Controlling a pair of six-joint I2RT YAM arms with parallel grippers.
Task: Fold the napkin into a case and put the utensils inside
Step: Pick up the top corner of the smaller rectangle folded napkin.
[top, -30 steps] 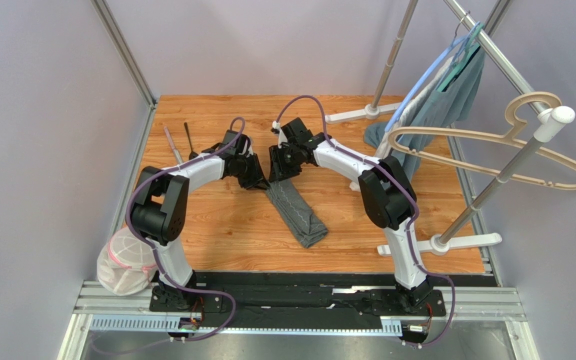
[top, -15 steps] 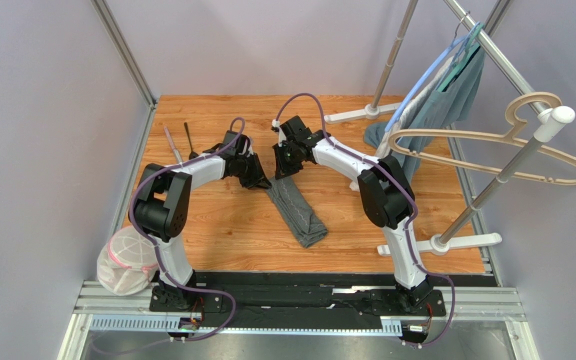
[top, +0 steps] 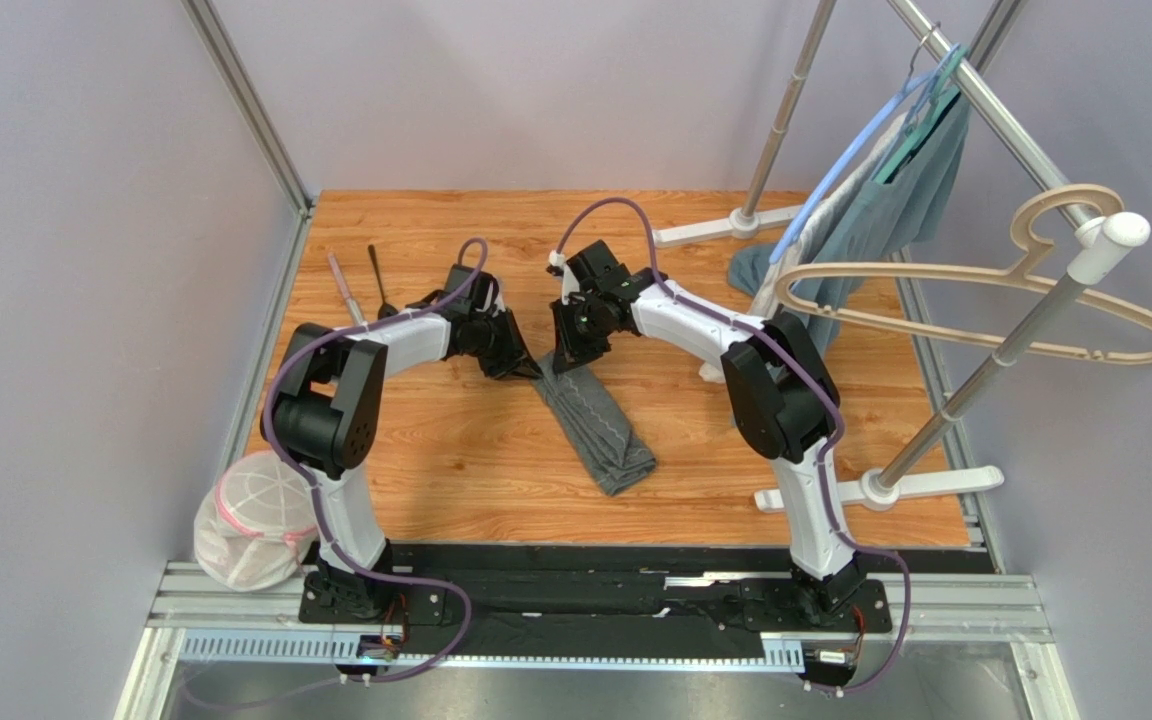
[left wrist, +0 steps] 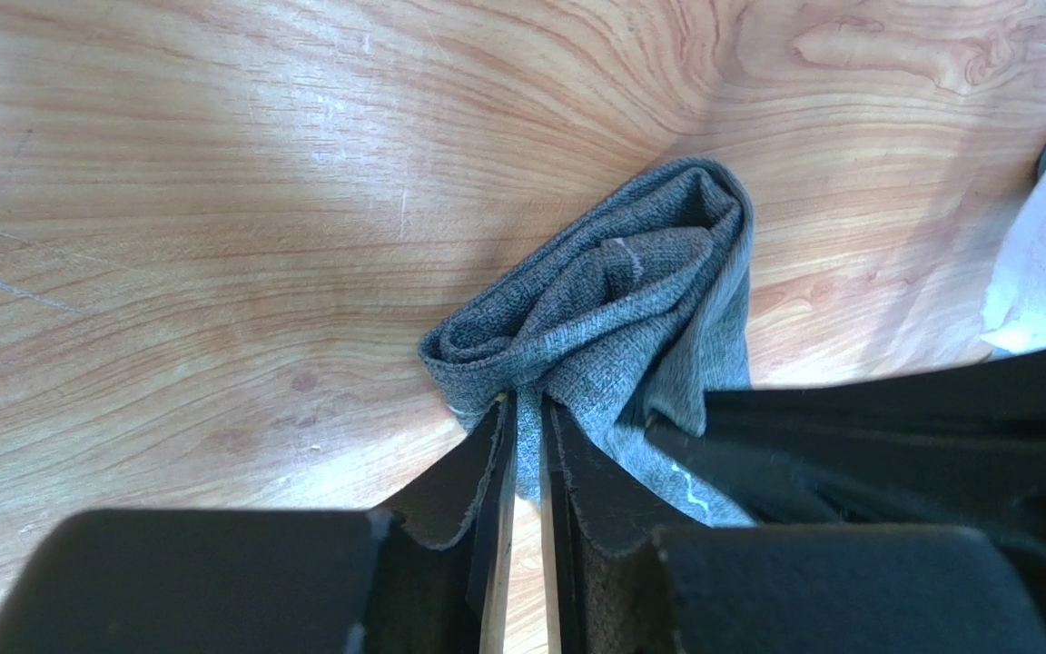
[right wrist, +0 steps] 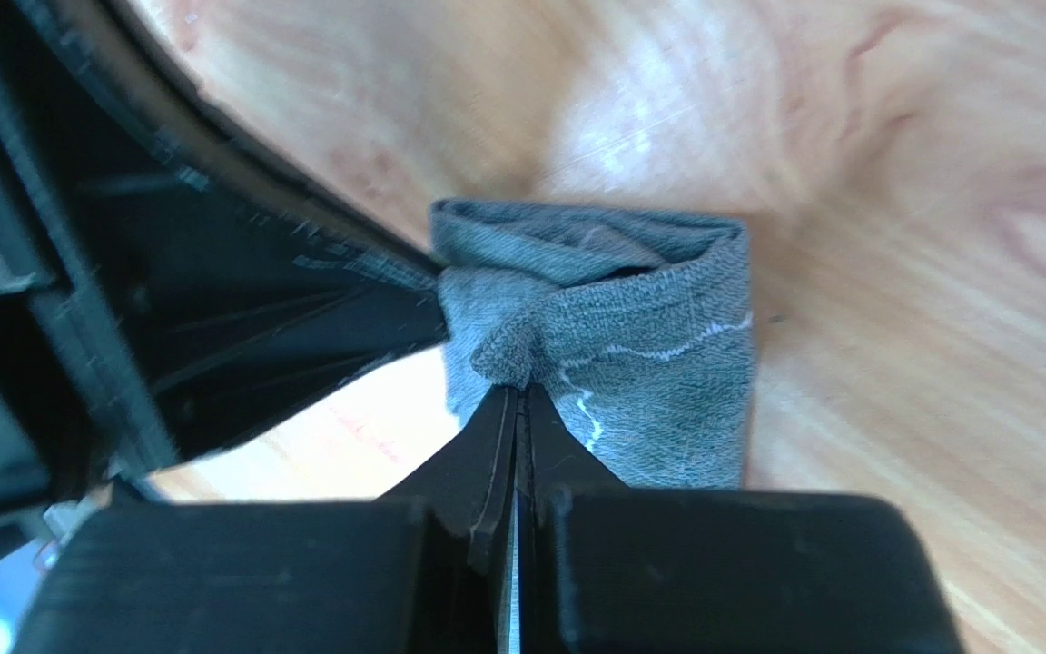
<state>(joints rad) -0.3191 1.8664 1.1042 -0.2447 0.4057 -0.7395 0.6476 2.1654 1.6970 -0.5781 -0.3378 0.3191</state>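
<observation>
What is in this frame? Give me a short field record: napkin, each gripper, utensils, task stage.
napkin: folded into a narrow strip, lying diagonally on the table, far end bunched
left gripper: shut on the napkin's far end
right gripper: shut on that same end
utensils: knife and spoon side by side at the table's far left, untouched
stage: folding; utensils not yet inside

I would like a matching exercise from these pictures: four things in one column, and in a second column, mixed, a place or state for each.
1 napkin
2 knife
3 white mesh bag
4 right pincer

A beside the left arm's base
B shut on the napkin
C next to the black spoon
D folded strip, middle of the table

Pairs: 1-D, 2-C, 3-A, 4-B
</observation>
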